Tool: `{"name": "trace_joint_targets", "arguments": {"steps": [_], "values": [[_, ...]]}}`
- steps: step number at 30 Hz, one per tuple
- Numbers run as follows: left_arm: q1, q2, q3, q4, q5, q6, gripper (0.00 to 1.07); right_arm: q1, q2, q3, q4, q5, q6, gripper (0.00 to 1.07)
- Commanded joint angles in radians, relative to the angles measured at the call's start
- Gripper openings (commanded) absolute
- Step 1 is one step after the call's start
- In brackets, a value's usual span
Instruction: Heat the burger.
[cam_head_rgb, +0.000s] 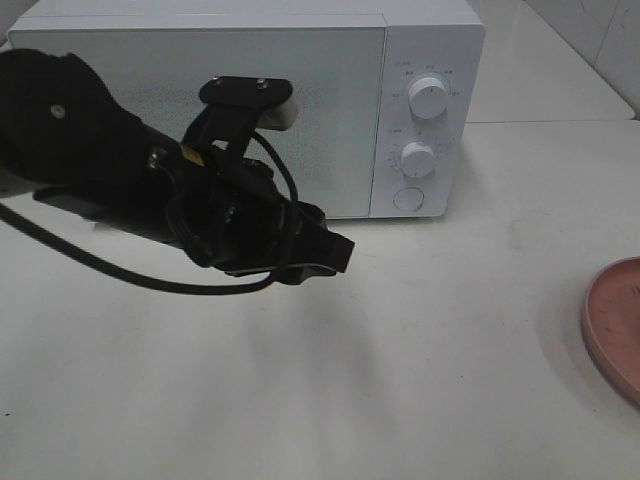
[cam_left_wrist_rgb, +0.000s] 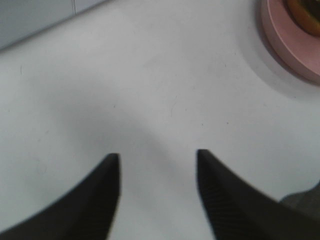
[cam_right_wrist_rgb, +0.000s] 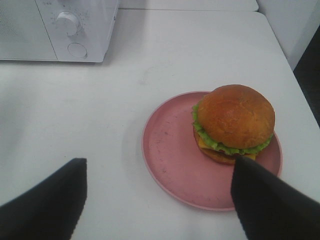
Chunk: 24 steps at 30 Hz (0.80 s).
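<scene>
The burger is sitting on the pink plate, toward one side of it, and the plate is resting on the white table. The microwave is standing closed at the back. The right gripper is hovering with its jaws spread wide, one dark fingertip overlapping the edge of the burger. The left gripper is hanging over bare table, jaws parted and holding nothing, well apart from the plate. In the overhead view only the plate's edge is showing.

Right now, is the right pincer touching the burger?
Cannot tell. In the right wrist view the right pincer is open, and one dark fingertip overlaps the burger on the pink plate; contact or mere overlap is unclear.
</scene>
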Motion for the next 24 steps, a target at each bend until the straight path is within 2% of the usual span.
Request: {"name": "trace_joint_targets", "arguments": {"steps": [1,2,6,7,8,9,14,15,17,18,19,20,22,23,24], "values": [[0.06,-0.039,0.004,0.028,0.131,-0.05,1.02,-0.006,-0.026,0.004,0.002,-0.004,-0.005,0.76],[0.06,-0.039,0.004,0.028,0.131,-0.05,1.02,-0.006,-0.026,0.004,0.002,-0.004,-0.005,0.76],[0.159,-0.091,0.004,0.101,0.338,-0.05,1.0,-0.006,-0.026,0.004,0.002,-0.004,-0.005,0.76],[0.159,-0.091,0.004,0.101,0.338,-0.05,1.0,-0.006,-0.026,0.004,0.002,-0.004,-0.005,0.76],[0.205,-0.113,0.004,0.123,0.417,-0.05,1.0,-0.006,-0.026,0.004,0.002,-0.004,-0.005,0.76],[0.205,-0.113,0.004,0.123,0.417,-0.05,1.0,-0.006,-0.026,0.004,0.002,-0.004,-0.005,0.76],[0.335,-0.197,0.004,0.148,0.675,-0.05,1.0,-0.006,-0.026,0.004,0.002,-0.004,-0.005,0.76],[0.335,-0.197,0.004,0.148,0.675,-0.05,1.0,-0.006,-0.026,0.004,0.002,-0.004,-0.005,0.76],[0.422,-0.249,0.004,0.168,0.775,-0.05,1.0,-0.006,-0.026,0.004,0.002,-0.004,-0.005,0.76],[0.422,-0.249,0.004,0.168,0.775,-0.05,1.0,-0.006,-0.026,0.004,0.002,-0.004,-0.005,0.76],[0.483,-0.283,0.004,0.187,0.823,-0.05,1.0,-0.006,-0.026,0.004,0.002,-0.004,-0.005,0.76],[0.483,-0.283,0.004,0.187,0.823,-0.05,1.0,-0.006,-0.026,0.004,0.002,-0.004,-0.005,0.76],[0.583,-0.338,0.004,0.21,0.874,-0.05,1.0,-0.006,-0.026,0.004,0.002,-0.004,-0.005,0.76],[0.583,-0.338,0.004,0.21,0.874,-0.05,1.0,-0.006,-0.026,0.004,0.002,-0.004,-0.005,0.76],[0.657,-0.377,0.004,0.219,0.899,-0.056,1.0,-0.006,-0.026,0.004,0.002,-0.004,-0.005,0.76]]}}
